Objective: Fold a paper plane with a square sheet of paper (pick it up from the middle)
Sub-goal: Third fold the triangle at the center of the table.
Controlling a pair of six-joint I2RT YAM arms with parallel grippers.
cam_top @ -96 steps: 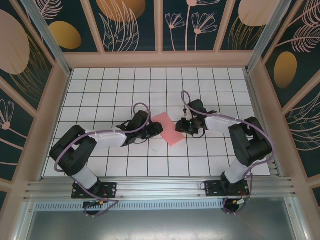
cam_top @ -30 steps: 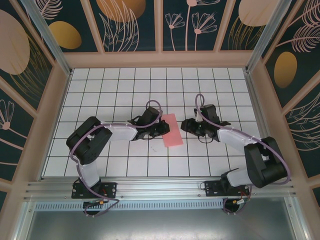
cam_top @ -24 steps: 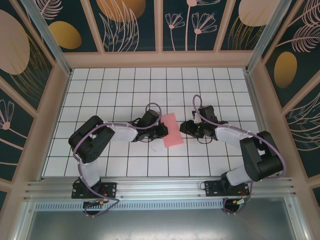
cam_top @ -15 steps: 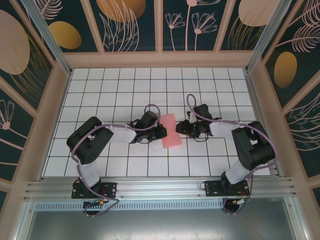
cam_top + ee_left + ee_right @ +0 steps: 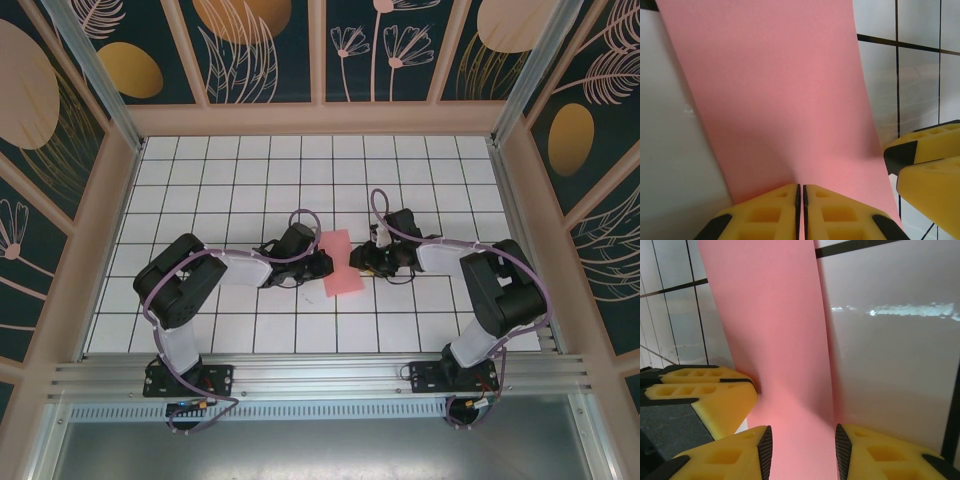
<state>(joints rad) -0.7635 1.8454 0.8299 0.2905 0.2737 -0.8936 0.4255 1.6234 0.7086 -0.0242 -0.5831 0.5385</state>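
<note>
While the paper (image 5: pixel 338 262) is lying on the table (image 5: pixel 200 180) as a narrow rectangle, no dart is forming yet. Left gripper (image 5: pixel 800 200) is resting on top of it, jaws closed; right gripper (image 5: pixel 802 447) is straddling it, jaws apart. Most folds are likely remaining.

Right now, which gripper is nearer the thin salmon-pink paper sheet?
Left. Left gripper is resting on top of the paper sheet; right gripper, open, straddles one edge.

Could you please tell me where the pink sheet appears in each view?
Top external: pink sheet central, between left gripper and right gripper.
Left wrist: pink sheet centre, under left gripper's fingertips.
Right wrist: pink sheet centre, between right gripper fingers.
Shared landmark: black grid lines of the table.
</note>
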